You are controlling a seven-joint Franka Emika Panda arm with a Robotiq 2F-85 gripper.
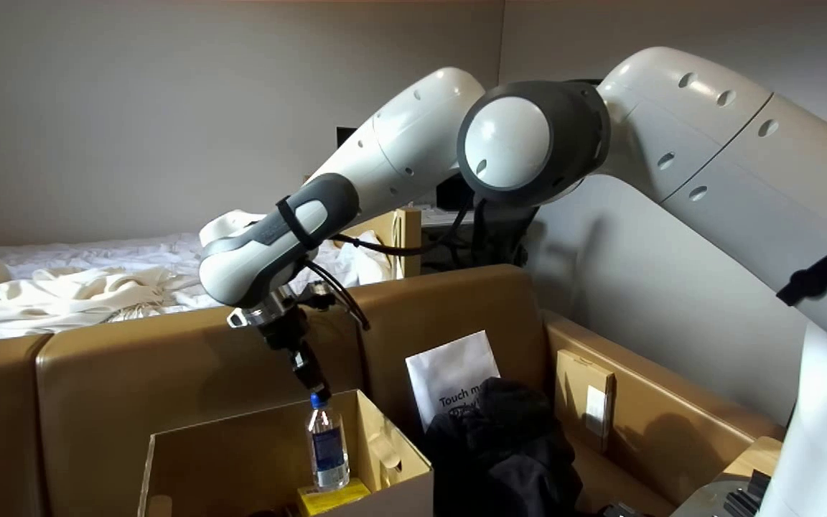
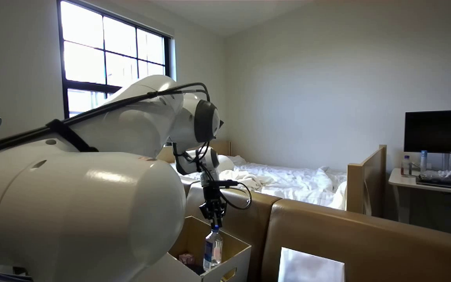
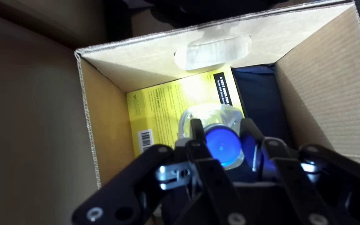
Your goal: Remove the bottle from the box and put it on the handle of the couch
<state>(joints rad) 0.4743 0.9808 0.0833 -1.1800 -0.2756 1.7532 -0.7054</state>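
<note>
The clear bottle with blue cap and label is upright with a slight tilt inside the cardboard box. Both also show in an exterior view, the bottle and the box. My gripper points down at the cap from above. In the wrist view the blue cap sits between the fingertips, which look closed on it. The bottle's base is over a yellow book; I cannot tell whether it rests on it. The couch's armrest shows at the right in an exterior view.
The yellow book and dark cloth lie in the box. The box wall has a hand hole. The couch backrest stands behind the box. A dark garment and white paper lie between box and armrest.
</note>
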